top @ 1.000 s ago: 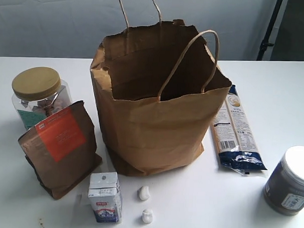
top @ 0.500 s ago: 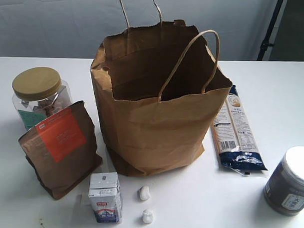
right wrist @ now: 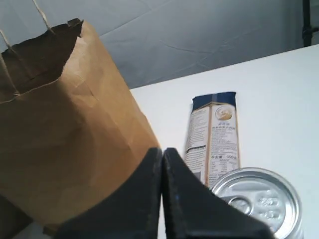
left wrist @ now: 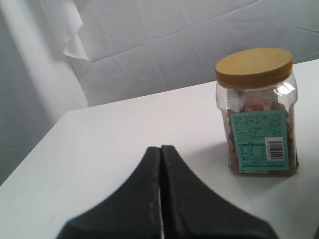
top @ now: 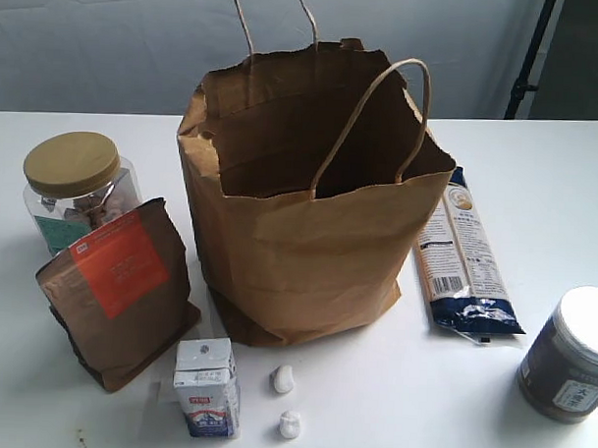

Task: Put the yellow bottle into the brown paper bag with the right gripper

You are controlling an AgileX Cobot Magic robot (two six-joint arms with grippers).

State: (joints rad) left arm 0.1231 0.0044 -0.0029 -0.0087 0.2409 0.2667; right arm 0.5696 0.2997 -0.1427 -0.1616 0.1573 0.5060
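Zero sign of the yellow bottle in any view: not on the table (top: 537, 173), not in either grip. Possibly down inside the brown paper bag (top: 308, 254), interior too dark to tell.

Fingers pressed together and empty on the right end effector (right wrist: 162, 152), well above table height, short of the bag, the dark jar with the white lid (top: 569, 356) and the pasta packet (top: 462, 254). Same on the left end effector (left wrist: 160, 149): closed up, holding nothing, facing the clear jar with the gold lid (left wrist: 259, 114).

Judgement: either drop done, or bottle out of frame. If not done:
- Locate bottle first.
- Open wide, grip across the flat sides below the cap.
- Lift clear of the rim and thread between the loop handles (top: 367, 118).
- Lower well in before release; crumpled mouth, easy snag.

Containers:
- Bag upright and gaping, contents unseen.
- Gold-lid jar part full of brown nuts or similar.
- Dark jar sealed.
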